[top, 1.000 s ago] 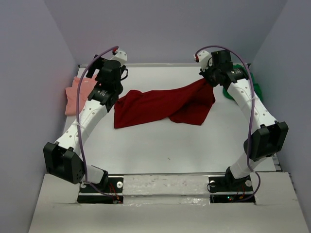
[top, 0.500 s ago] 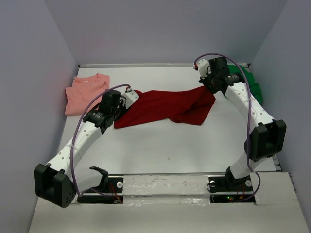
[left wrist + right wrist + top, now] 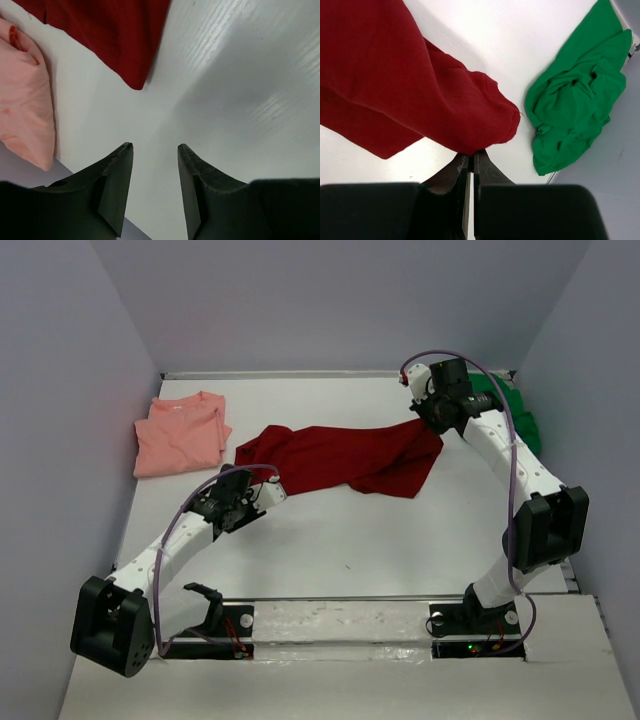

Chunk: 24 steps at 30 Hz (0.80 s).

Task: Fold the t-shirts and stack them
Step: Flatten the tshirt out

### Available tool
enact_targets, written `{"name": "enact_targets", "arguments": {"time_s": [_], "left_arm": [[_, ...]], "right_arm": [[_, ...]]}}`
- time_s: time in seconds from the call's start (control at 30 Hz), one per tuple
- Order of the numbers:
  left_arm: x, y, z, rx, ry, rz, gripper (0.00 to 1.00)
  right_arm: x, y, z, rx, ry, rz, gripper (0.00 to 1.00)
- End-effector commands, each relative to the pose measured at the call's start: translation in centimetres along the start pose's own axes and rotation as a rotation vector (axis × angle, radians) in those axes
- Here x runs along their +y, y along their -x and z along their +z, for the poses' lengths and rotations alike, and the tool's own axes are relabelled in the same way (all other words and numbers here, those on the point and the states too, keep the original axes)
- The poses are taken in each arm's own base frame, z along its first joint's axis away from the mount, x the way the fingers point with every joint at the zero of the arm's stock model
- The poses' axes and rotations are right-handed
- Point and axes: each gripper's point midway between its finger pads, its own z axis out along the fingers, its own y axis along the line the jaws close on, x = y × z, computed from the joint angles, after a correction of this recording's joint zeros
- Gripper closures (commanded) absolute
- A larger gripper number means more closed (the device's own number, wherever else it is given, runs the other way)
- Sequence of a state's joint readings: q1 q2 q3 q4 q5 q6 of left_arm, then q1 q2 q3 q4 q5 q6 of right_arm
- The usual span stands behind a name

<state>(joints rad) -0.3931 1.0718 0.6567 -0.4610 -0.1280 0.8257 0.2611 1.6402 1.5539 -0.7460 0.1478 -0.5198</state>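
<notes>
Overhead: limp dark red cloth t-shirt (image 3: 340, 455) sprawled centre, salmon pink t-shirt (image 3: 180, 435) far left, crumpled green t-shirt (image 3: 512, 410) far right. Left wrist: left gripper (image 3: 155, 146) part-spread, empty, near red hem. Right wrist: right gripper (image 3: 471, 155) pinched closed, probably on red corner. Light, floppy; grab corners.

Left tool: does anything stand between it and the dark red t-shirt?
Nothing visible does. Only white table lies between the left tool and the corner of the dark red t-shirt. The salmon pink t-shirt lies off to one side.
</notes>
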Motion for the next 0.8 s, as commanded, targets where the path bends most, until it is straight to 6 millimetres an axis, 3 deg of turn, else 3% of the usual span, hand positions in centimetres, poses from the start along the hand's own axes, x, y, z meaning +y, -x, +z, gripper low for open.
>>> {"name": "enact_targets", "arguments": {"time_s": [0.0,0.2,0.37,0.77], "left_arm": [[1.1,0.4,1.1,-0.022,0.068,0.067,0.47],[0.8,1.0,3.0,-0.02,0.043,0.087,0.44],[1.5,2.0,3.4,-0.061,0.072,0.089,0.4],[0.2,1.1,5.8,-0.016,0.032,0.112,0.4]], "right_arm": [[-1.0,0.5,-0.8,-0.038,-0.042,0.027,1.0],[-0.9,-0.1,-0.2,-0.006,-0.047,0.023,1.0],[-0.7,-0.2,0.4,0.009,-0.036,0.02,1.0],[-0.7,-0.6,1.5,0.043,-0.021,0.022,1.0]]}}
